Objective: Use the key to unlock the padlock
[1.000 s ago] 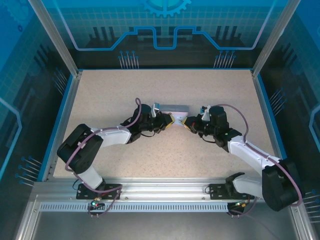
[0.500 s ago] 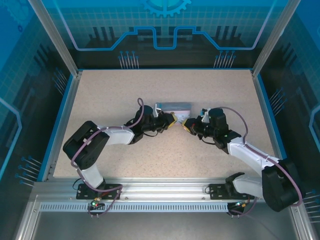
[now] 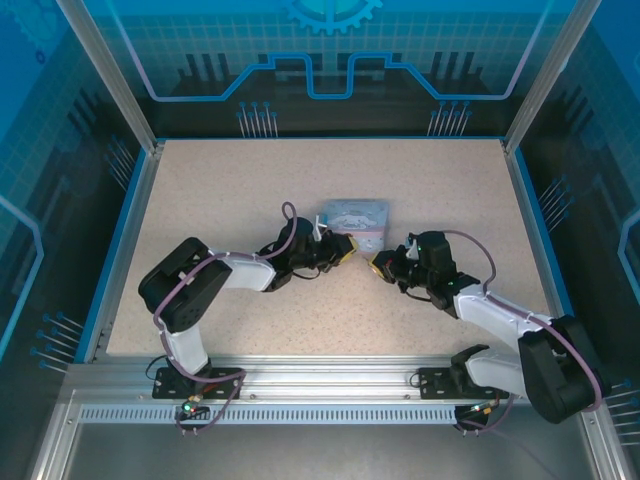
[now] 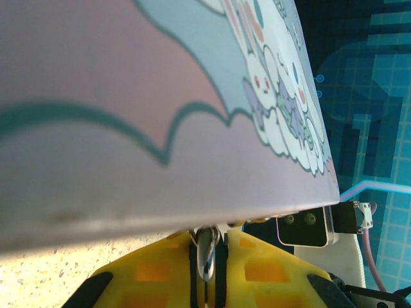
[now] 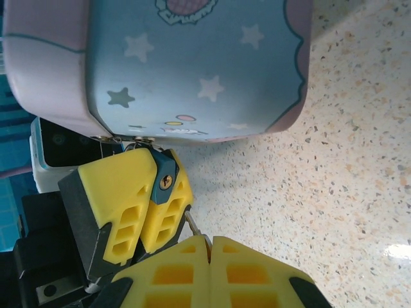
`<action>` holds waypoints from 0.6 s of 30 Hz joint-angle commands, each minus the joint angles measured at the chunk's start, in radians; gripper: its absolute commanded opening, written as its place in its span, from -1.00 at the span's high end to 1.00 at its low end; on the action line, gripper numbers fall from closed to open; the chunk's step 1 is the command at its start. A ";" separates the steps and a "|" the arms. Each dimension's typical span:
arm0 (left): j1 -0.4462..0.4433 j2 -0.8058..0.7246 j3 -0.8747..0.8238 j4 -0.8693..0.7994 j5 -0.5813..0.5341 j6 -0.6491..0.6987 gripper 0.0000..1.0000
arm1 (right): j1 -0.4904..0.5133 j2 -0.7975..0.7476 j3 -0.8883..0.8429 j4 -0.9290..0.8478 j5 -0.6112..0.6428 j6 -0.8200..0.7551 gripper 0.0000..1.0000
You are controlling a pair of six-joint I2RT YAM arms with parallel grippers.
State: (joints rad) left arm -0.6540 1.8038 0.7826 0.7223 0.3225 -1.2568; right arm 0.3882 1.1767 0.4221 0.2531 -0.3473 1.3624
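At the near edge of the tin [image 5: 192, 64], the left gripper [image 5: 146, 199] is clamped on the padlock [image 5: 164, 172], whose small teal body shows at the yellow fingertips [image 5: 115, 192] with its brass keyhole [image 5: 166, 182] facing the right wrist camera. The right gripper [image 5: 209, 242] is pinched closed on the key [image 5: 192, 224], a thin dark sliver that sticks out from between its pads and points up toward the tin. Its tip stands just short of the lock, a little below the keyhole and not in it. In the left wrist view a bit of bright metal sits in the slit between that arm's fingers [image 4: 148, 269], right under the tin's rim (most likely the lock's own metal, though too close to be sure). The step in hand, as I judge it, is insertion, and it calls for alignment before any push: the blade should come in line with the keyhole's axis and its flat match the slot, whose direction is too small to read. Then a short straight advance toward the tin, the left arm holding the lock rigid so the tin does not slide on the table [image 5: 334, 160]. Little of the key is gripped, so a tip catching on the lock face could pivot it in the pads; a light push looks safer than force.
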 commanded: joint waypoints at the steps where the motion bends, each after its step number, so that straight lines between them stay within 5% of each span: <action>1: -0.013 0.003 -0.011 0.073 -0.025 -0.016 1.00 | 0.010 0.007 -0.029 0.100 0.022 0.057 1.00; 18: -0.030 0.003 -0.028 0.112 -0.065 -0.048 1.00 | 0.029 0.066 -0.054 0.212 0.061 0.189 1.00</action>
State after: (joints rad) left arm -0.6746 1.8042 0.7647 0.7692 0.2760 -1.2850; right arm 0.4015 1.2350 0.3843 0.4278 -0.3138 1.5131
